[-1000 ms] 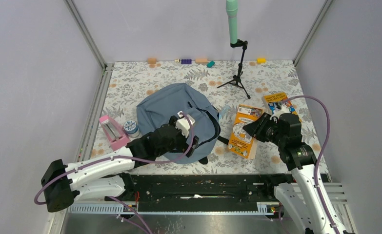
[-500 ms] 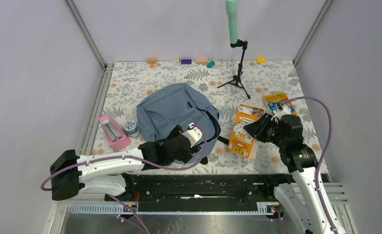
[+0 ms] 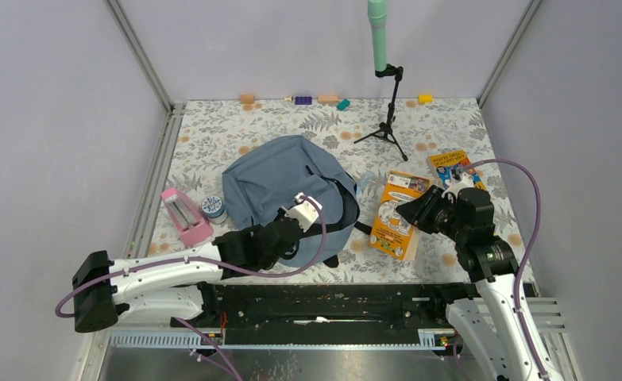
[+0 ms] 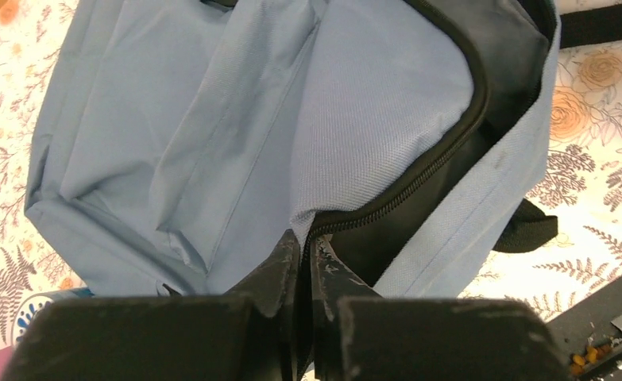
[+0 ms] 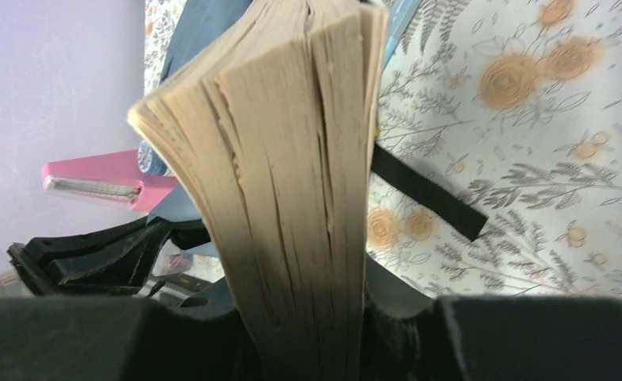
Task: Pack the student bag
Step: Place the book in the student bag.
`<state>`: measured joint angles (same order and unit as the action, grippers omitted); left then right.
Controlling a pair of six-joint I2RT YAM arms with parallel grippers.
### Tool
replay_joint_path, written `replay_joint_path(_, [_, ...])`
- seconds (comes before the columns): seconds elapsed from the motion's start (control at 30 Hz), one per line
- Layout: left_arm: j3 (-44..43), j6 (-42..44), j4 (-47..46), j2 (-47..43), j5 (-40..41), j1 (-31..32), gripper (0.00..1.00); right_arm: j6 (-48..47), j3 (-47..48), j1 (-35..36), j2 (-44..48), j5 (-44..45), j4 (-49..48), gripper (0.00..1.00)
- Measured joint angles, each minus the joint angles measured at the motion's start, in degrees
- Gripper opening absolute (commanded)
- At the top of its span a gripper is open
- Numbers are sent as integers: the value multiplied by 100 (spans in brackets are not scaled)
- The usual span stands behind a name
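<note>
Left fingers (image 4: 276,270) pinch student bag (image 4: 212,119) edge

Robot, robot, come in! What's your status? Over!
Left gripper shut on bag at zipper edge. Right gripper holds book. Bag unzipped. Black strap lies between book and bag.

Central student bag (image 3: 272,178), book (image 3: 392,218) just right of it, tripod (image 3: 387,127) behind

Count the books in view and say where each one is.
2. An orange book is held by the right tool, just right of the student bag. A second book lies flat farther back on the right. Others could be hidden.
</note>
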<state>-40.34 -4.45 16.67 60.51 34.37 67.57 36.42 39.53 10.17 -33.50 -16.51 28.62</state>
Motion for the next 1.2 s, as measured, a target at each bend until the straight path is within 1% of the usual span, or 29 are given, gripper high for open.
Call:
replay_joint_path(0.13, [-81,-17,46,0,243,-2,0,363,-63,0,26,-275,13,0])
replay_joint_path(0.27, [-614,-98,317,-4,328,-131,0,1032,-457,0,0,-872,-315,0])
replay_joint_path(0.37, [-1270,-216,667,-2,131,-461,0,1665,-837,28,-177,-1504,-662,0])
replay_joint_path(0.47, [-1891,-302,1078,20,-146,-874,0,1943,-909,153,-302,-1725,-656,0])
replay_joint_path(0.6, [-2155,-282,1399,20,-588,-1246,0,2159,-879,339,-365,-1873,-756,0])
replay_joint_path(0.73, [-2142,-144,1513,7,-1095,-1464,0,2610,-925,713,-673,-1810,-1314,0])
replay_joint_path(0.87, [-1958,-15,1453,-140,-1438,-1506,0,3123,-999,1268,-1086,-1473,-2068,0])
replay_joint_path(1.1, [-1432,39,1150,-514,-1491,-1517,0,4192,-1204,1838,-2243,-597,-3604,0])
replay_joint_path(1.2, [-1355,28,1104,-560,-1410,-1565,0,4562,-1329,2098,-2494,-229,-3950,0])
